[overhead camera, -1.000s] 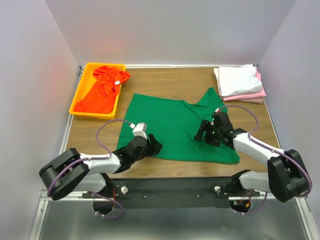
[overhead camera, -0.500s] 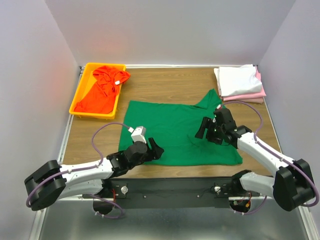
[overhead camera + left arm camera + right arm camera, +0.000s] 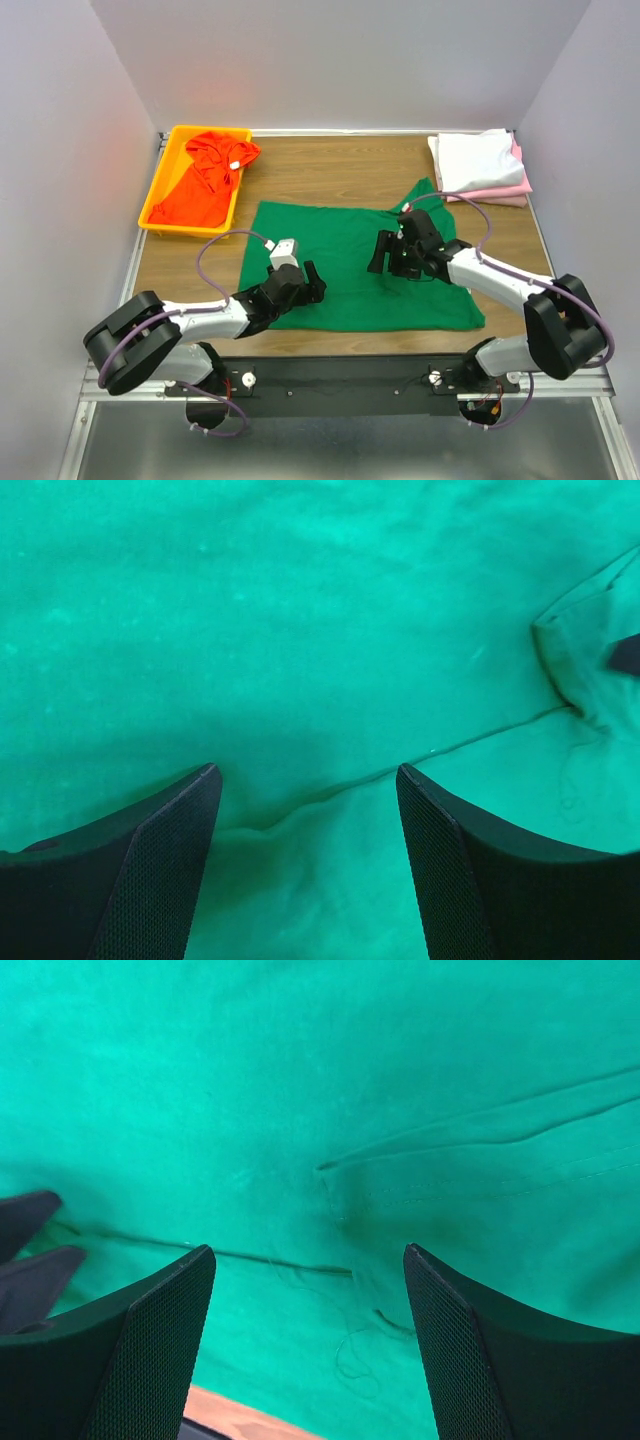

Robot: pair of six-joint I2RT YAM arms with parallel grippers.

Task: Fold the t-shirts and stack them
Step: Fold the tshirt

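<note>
A: Where is the dark green t-shirt [image 3: 345, 262] found?
B: It is spread flat on the worktop [image 3: 330, 170] toward the near edge, with one sleeve pointed at the far right. Shallow creases are seen in it in both wrist views.
A: How is the left claw [image 3: 305, 773] held?
B: It is held wide open over the shirt's near-left part. Nothing is gripped; only green cloth is seen between the jaws. Whether the tips touch the cloth cannot be told.
A: And the right claw [image 3: 308, 1250]?
B: It is likewise spread wide and empty, set over the middle-right of the same shirt, by a seam and some loose threads.
A: Where are the other shirts placed?
B: The orange-red t-shirt [image 3: 200, 180] is crumpled inside the yellow tray [image 3: 212, 129] at the far left. The white t-shirt [image 3: 472, 158] is folded and laid on the pink t-shirt [image 3: 500, 192] in the far right corner.
</note>
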